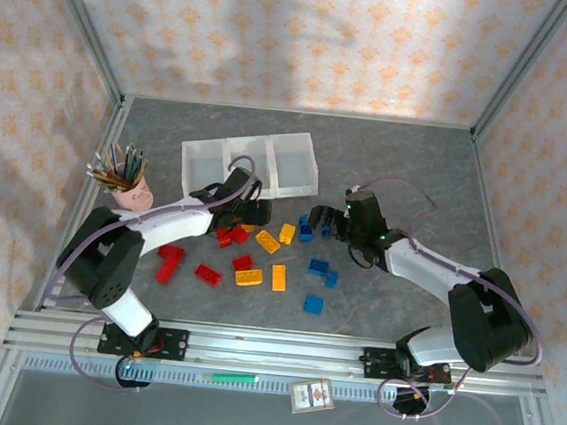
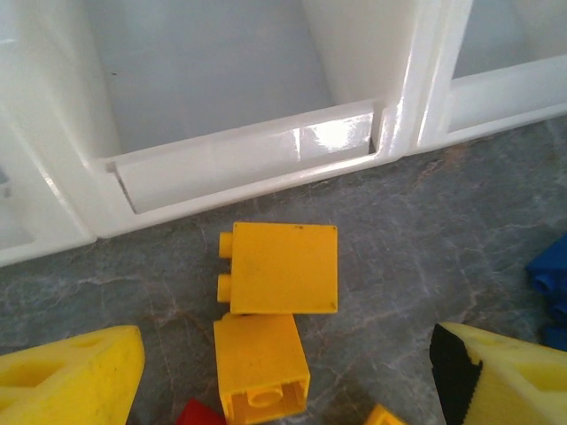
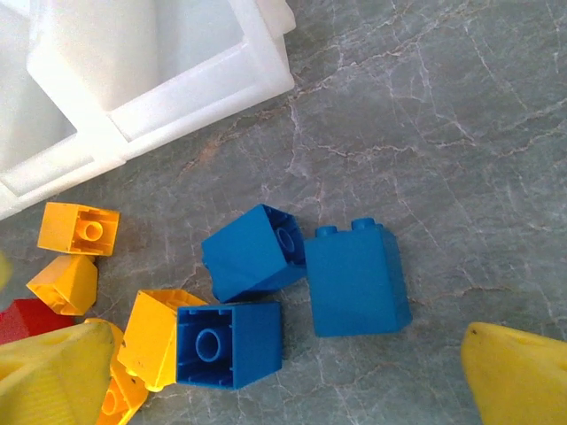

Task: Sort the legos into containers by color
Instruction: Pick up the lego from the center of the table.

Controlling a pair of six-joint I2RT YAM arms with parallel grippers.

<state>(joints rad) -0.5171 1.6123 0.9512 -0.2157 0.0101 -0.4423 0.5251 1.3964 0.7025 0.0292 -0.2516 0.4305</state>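
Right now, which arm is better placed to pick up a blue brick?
Right. The right tool, open, hangs over the blue bricks; the left tool is over yellow bricks near the bins.

White-black arms (image 1: 162, 223), lilac cables (image 1: 61, 269), yellow tool fingers (image 2: 71, 376).

light: bright, even | glare: containers (image 2: 330, 135) rim, left wrist | shadows: soft | focus: sharp
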